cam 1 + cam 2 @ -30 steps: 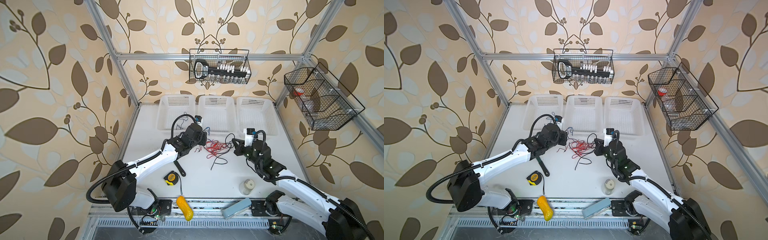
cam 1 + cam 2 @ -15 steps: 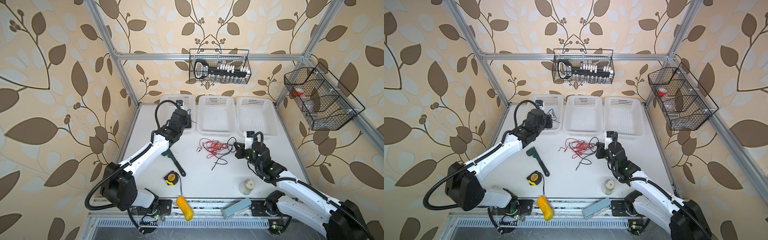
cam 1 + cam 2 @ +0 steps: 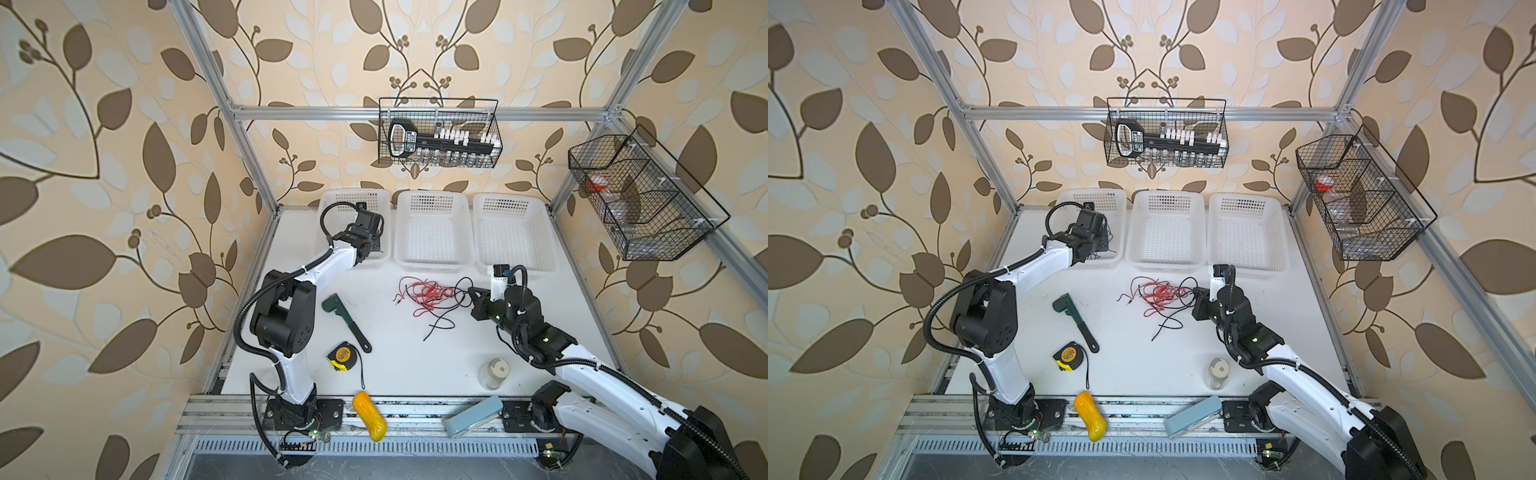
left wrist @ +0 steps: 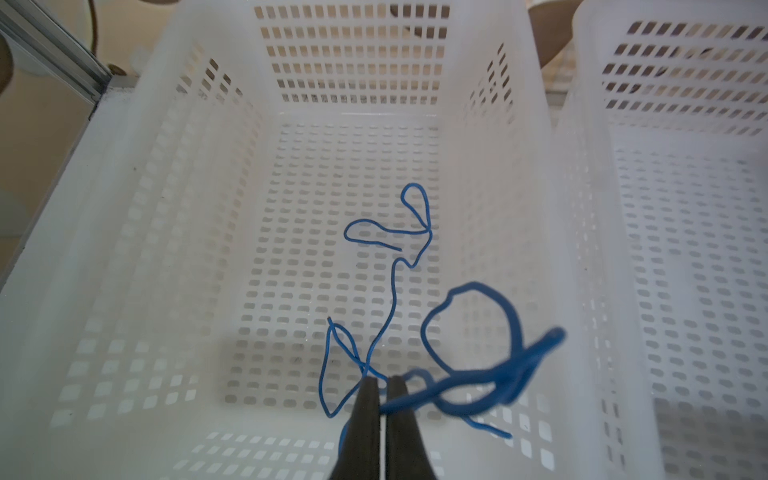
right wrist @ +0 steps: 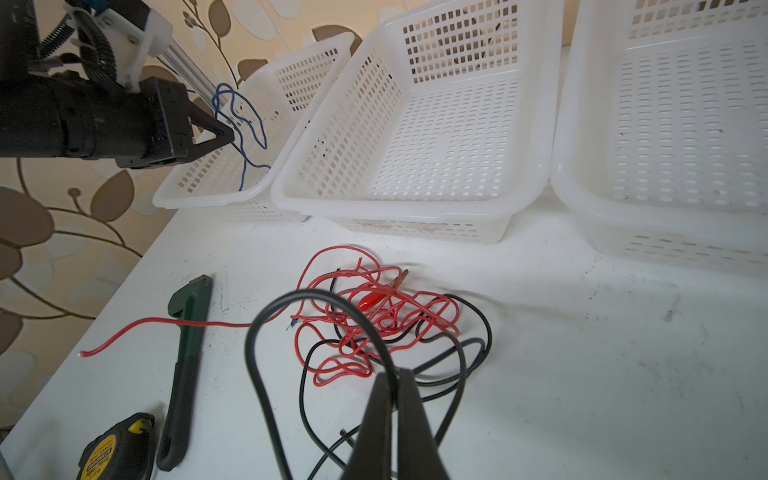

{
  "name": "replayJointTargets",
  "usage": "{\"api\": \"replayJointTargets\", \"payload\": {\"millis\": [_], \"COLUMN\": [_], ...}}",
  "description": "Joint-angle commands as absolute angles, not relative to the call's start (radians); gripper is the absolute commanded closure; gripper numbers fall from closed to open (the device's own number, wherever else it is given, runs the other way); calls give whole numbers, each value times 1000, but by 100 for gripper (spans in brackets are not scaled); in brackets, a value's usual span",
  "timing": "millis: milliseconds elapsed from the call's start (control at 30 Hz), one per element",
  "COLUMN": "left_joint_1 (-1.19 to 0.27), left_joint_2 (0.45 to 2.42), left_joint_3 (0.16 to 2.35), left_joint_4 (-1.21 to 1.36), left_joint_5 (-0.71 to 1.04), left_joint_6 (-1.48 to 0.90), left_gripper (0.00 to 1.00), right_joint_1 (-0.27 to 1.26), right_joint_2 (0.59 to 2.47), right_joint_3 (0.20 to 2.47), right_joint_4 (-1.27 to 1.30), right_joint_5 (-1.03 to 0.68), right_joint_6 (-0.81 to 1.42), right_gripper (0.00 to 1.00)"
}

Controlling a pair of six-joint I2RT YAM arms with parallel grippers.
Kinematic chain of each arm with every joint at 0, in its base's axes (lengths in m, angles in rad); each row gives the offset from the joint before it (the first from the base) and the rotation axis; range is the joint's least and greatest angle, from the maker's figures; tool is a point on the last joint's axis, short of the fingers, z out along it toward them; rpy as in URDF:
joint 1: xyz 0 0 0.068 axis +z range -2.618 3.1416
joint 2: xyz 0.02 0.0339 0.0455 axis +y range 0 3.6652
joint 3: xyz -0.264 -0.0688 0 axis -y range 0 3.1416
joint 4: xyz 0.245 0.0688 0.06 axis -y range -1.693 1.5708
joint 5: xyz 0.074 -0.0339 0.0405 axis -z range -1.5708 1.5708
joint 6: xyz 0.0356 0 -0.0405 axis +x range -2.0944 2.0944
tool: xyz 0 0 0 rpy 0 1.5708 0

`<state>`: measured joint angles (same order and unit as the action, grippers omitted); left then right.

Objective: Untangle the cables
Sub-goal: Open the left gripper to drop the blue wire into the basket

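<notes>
A tangle of red cable (image 3: 428,291) (image 5: 374,316) and black cable (image 3: 440,322) (image 5: 255,332) lies mid-table in both top views. My right gripper (image 3: 469,289) (image 5: 395,372) is at the tangle's right edge, shut on a strand of the black cable, which loops up from the table. My left gripper (image 3: 376,249) (image 4: 381,380) hovers over the left white basket (image 3: 332,199) (image 4: 137,137), shut on a blue cable (image 4: 393,291) (image 5: 243,170). The blue cable dangles in loops into that basket.
Two more white baskets (image 3: 432,193) (image 3: 511,196) stand at the back. A green-headed wrench (image 3: 345,316), a yellow tape measure (image 3: 343,356) and a small jar (image 3: 494,372) lie on the table. A yellow object (image 3: 368,415) and a pale blue case (image 3: 473,415) rest on the front rail.
My left arm has swung from the tangle to the back left, carrying the blue cable over the left basket. The right gripper has stayed at the tangle's right edge, holding the black cable.
</notes>
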<state>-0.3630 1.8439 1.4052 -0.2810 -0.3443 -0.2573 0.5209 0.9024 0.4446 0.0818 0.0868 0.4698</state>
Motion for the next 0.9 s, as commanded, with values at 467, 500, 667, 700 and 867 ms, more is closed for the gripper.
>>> {"api": "replayJointTargets", "payload": {"millis": [467,500,667,700,867], "left_joint_1": [-359,-359,-368,-374,-466], "left_joint_2": [1722,1700,1599,1578,1490], "left_joint_3": [1431,1411,1294,1264,1168], "left_joint_4": [-293,-282,-200,-178,-122], "left_joint_5": [-309,-286,-103,-61,26], "left_joint_6": [-272,-276,-302,-307,-278], "left_gripper": [49,44,19,15,4], "right_joint_1": [534,535,542,545,556], "right_joint_2": [923,925,930,932,943], "right_joint_3": [483,489,523,532,578], "right_joint_4": [61,60,58,59,58], "right_joint_5": [68,64,58,55,42], "right_joint_6": [434,431,418,416,414], "right_gripper": [100,100,100,100,100]}}
